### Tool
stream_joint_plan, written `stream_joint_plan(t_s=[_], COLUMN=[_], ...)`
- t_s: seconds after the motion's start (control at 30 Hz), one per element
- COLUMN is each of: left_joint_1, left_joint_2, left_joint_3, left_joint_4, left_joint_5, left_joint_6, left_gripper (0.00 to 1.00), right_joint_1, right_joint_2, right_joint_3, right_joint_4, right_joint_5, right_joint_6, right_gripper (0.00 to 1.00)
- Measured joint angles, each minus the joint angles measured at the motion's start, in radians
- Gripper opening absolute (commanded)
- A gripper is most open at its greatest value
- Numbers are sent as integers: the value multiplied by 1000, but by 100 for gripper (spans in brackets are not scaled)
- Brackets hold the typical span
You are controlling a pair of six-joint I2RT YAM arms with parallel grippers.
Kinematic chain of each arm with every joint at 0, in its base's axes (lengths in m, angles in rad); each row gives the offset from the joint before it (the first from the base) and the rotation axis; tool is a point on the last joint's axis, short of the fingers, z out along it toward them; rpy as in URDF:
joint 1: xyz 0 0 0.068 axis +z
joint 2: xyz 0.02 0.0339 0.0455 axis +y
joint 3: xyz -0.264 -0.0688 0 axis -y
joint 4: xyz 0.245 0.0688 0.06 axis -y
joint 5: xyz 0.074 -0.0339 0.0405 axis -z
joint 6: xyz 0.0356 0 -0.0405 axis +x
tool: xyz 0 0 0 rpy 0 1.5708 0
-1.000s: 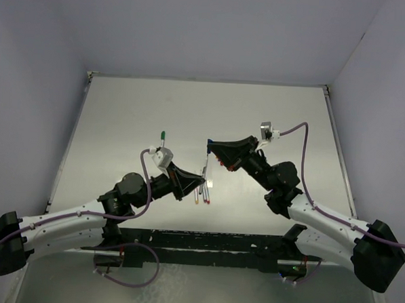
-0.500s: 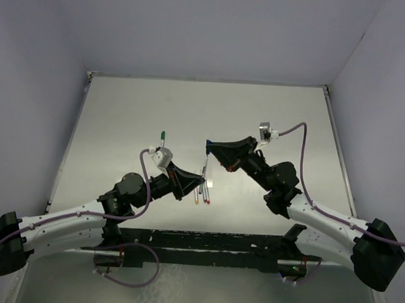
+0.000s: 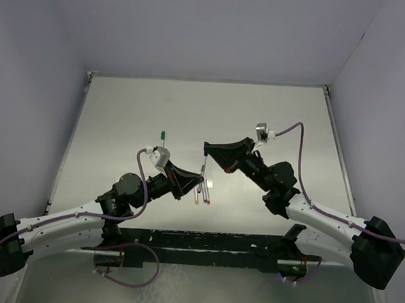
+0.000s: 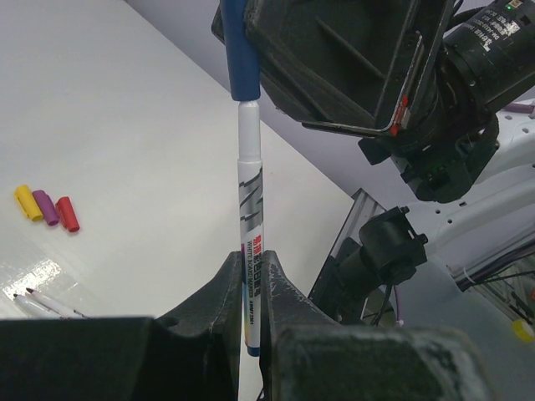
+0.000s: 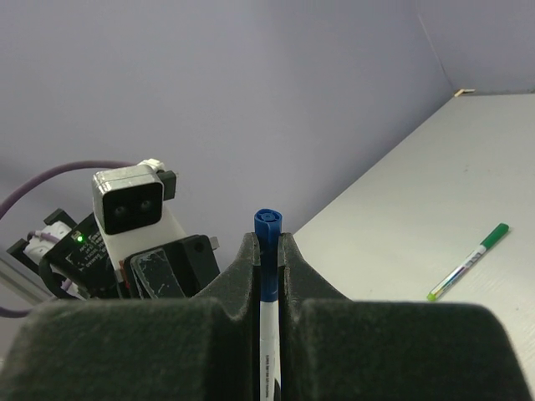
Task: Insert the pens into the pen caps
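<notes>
The left gripper (image 4: pixel 251 288), jaws narrow, clamps the thin whitish-grey marker pen (image 4: pixel 249 180) in mid-air. The right gripper (image 5: pixel 267 255), jaws pinched, holds the stubby blue plastic cap (image 5: pixel 267 230) over its tip. Seating likely requires a straight push along the barrel, without bending.
</notes>
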Motion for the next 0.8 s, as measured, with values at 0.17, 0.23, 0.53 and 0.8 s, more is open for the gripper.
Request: stream_joint_plan(t_s=[0.17,0.23,0.53,0.8], left_joint_1=[0,0,0,-2], left_joint_2=[-7,-9,-9,-11], left_joint_3=[0,0,-3,-12], left_joint_4=[1,4,13,19], left_joint_5=[-10,-15,-43,-65], left_joint_6=[0,-1,-3,-9], left_gripper=[0,0,0,0], right_joint_1=[3,5,26,35], right_joint_2=[0,3,52,72], right_joint_3=[0,0,0,0], right_joint_4=[0,-1,19,27], right_joint_5=[-17,-27,-56,-58], right_joint_6=[0,0,0,-5], right_gripper=[0,0,0,0])
